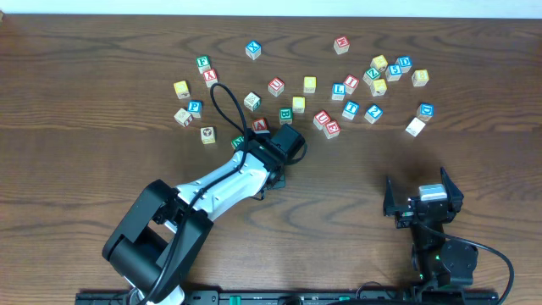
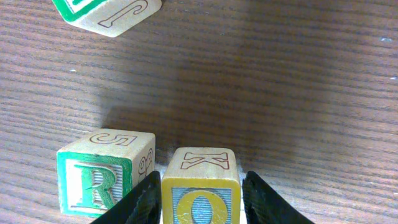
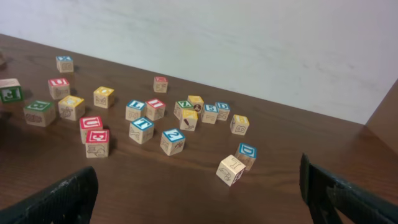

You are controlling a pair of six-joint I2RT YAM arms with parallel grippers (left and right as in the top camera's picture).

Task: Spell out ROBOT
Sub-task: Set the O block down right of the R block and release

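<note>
Yellow-faced wooden O cube [image 2: 200, 202] sits just beside the green-lettered wooden R cube [image 2: 96, 183]; likely light, rigid, smooth, best pinched across opposite sides. Left gripper [image 2: 200, 186] flanks it, clamped or not I cannot tell; right gripper [image 1: 423, 200], well apart from R, gapes.

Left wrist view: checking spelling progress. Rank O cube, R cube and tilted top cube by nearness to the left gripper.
1. O cube, between left gripper fingers.
2. R cube, beside it, image left.
3. Tilted cube, top left.
</note>
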